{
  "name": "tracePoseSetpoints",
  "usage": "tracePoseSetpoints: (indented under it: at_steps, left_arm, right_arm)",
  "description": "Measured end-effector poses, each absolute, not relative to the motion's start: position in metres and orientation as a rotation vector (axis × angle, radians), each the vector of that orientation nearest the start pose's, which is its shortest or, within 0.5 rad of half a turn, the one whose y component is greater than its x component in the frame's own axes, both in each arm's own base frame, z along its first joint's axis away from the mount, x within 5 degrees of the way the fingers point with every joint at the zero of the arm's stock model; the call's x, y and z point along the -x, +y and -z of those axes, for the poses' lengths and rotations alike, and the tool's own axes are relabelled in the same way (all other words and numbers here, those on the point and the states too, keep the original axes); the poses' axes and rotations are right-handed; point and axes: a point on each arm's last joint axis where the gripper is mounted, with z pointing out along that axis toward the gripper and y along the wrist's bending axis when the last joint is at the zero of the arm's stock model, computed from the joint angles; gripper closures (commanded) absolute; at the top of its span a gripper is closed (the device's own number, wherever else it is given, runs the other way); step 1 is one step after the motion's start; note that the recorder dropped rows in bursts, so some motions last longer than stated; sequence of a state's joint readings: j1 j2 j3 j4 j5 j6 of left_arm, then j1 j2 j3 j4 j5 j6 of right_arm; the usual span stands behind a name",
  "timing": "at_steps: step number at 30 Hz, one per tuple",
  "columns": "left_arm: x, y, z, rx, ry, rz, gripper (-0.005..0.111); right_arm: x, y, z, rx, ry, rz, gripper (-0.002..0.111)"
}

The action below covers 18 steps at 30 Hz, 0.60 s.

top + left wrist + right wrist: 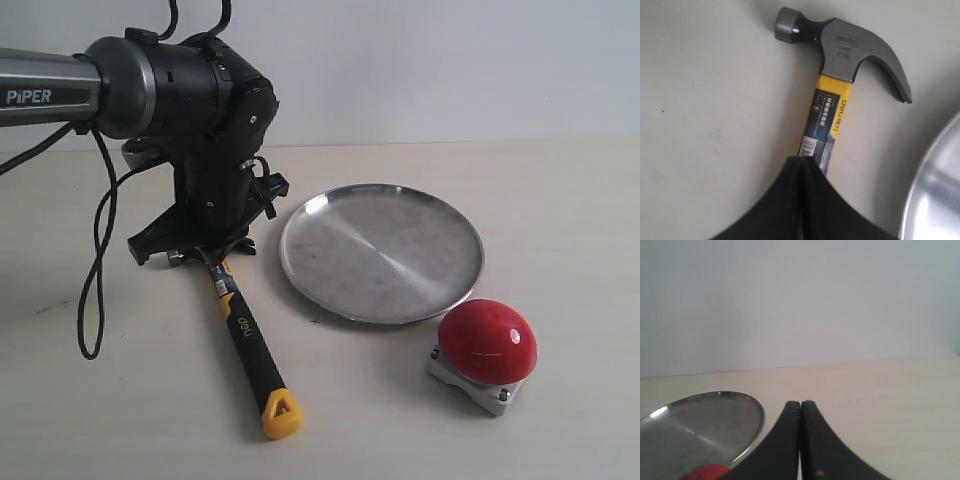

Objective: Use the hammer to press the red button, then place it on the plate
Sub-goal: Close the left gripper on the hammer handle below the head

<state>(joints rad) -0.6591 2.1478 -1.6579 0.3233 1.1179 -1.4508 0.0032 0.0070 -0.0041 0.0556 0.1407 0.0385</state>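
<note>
The hammer [245,335] lies flat on the table, yellow end toward the front; its dark steel head [850,45] and yellow neck show in the left wrist view. My left gripper [208,254] hangs low over the top of the handle, and its fingers [801,160] are pressed tip to tip with the handle passing beneath them. The silver plate [330,225] rests just right of the hammer, its rim also visible as the plate edge [935,190]. The red button [488,342] stands at the front right. My right gripper [800,403] is shut and empty, held high and away from the plate [695,425] and the button [705,472].
A black cable [95,290] from the left arm loops down onto the table left of the hammer. A pale wall [450,60] stands behind the table. Bare tabletop [130,420] lies in front of the left arm.
</note>
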Motion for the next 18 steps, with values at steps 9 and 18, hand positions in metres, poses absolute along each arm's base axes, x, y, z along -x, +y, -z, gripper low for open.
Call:
tracePoseSetpoints:
  at_steps: [9, 18]
  left_arm:
    - [-0.372, -0.247, -0.167, 0.883, 2.665, 0.015, 0.078]
    - [-0.376, -0.244, -0.154, 0.985, 2.733, 0.086, 0.056]
  right_arm:
    - [-0.057, 0.001, -0.201, -0.068, 1.626, -0.081, 0.108]
    - [-0.057, 0.001, -0.201, -0.068, 1.626, -0.081, 0.108]
